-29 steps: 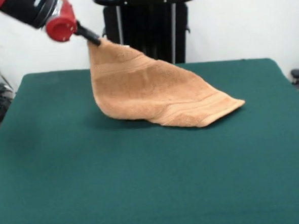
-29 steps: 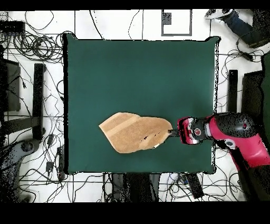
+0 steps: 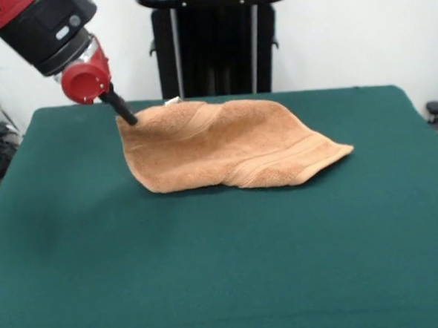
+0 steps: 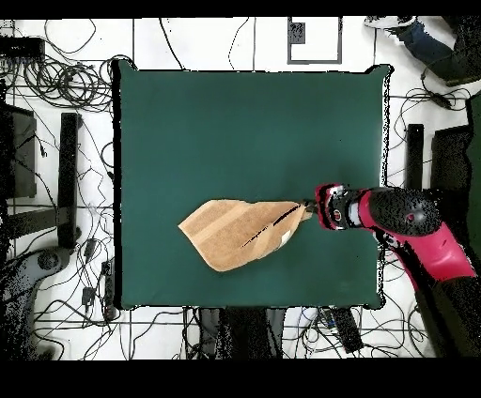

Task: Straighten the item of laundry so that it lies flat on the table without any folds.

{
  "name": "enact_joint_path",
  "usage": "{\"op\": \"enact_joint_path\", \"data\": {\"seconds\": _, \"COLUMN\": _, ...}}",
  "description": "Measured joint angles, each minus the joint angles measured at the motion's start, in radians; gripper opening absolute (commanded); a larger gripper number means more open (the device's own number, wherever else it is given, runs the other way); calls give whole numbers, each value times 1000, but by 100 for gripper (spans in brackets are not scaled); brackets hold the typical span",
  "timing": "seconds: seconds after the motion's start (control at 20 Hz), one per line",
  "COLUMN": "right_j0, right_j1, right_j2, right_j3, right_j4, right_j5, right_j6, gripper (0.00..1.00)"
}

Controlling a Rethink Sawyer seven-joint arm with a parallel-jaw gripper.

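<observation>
The item of laundry, a light orange-tan towel [image 3: 225,145], lies on the dark green table [image 3: 226,275] toward its far side, with a diagonal fold across it and a woven band near its front hem. My gripper [image 3: 129,116] comes down from the upper left, and its black fingers [image 3: 119,105] are closed together on the towel's far left corner. In the overhead view the towel [image 4: 240,233] tapers to a point on the left. The gripper [image 4: 310,206] meets the towel's right corner there, and the red arm [image 4: 413,221] reaches in from the right.
The black pedestal [image 3: 215,41] stands behind the table's far edge. In the overhead view, cables [image 4: 66,84] and black stands [image 4: 68,178] lie on the floor around the table [image 4: 244,113]. The arm crosses the table's right edge.
</observation>
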Motion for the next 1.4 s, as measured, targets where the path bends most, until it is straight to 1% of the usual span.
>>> {"op": "enact_joint_path", "data": {"seconds": 0.25, "right_j0": 3, "right_j1": 56, "right_j2": 20, "right_j3": -76, "right_j4": -47, "right_j5": 4, "right_j6": 0, "gripper": 0}}
{"op": "enact_joint_path", "data": {"seconds": 0.4, "right_j0": 9, "right_j1": 80, "right_j2": 22, "right_j3": -120, "right_j4": -71, "right_j5": 31, "right_j6": 0, "gripper": 0}}
{"op": "enact_joint_path", "data": {"seconds": 0.5, "right_j0": 18, "right_j1": 105, "right_j2": 24, "right_j3": -186, "right_j4": -104, "right_j5": 105, "right_j6": 0, "gripper": 0}}
{"op": "enact_joint_path", "data": {"seconds": 0.8, "right_j0": 23, "right_j1": 138, "right_j2": 35, "right_j3": -297, "right_j4": -152, "right_j5": 259, "right_j6": 0, "gripper": 0}}
{"op": "enact_joint_path", "data": {"seconds": 0.9, "right_j0": 23, "right_j1": 147, "right_j2": 37, "right_j3": -323, "right_j4": -162, "right_j5": 281, "right_j6": 0, "gripper": 0}}
{"op": "enact_joint_path", "data": {"seconds": 1.0, "right_j0": 22, "right_j1": 151, "right_j2": 40, "right_j3": -336, "right_j4": -169, "right_j5": 286, "right_j6": 0, "gripper": 0}}
{"op": "enact_joint_path", "data": {"seconds": 1.15, "right_j0": 17, "right_j1": 167, "right_j2": 61, "right_j3": -381, "right_j4": -213, "right_j5": 286, "right_j6": -12, "gripper": 0}}
{"op": "enact_joint_path", "data": {"seconds": 1.35, "right_j0": 10, "right_j1": 192, "right_j2": 93, "right_j3": -435, "right_j4": -265, "right_j5": 286, "right_j6": -55, "gripper": 0}}
{"op": "enact_joint_path", "data": {"seconds": 1.4, "right_j0": 8, "right_j1": 209, "right_j2": 106, "right_j3": -462, "right_j4": -285, "right_j5": 286, "right_j6": -89, "gripper": 0}}
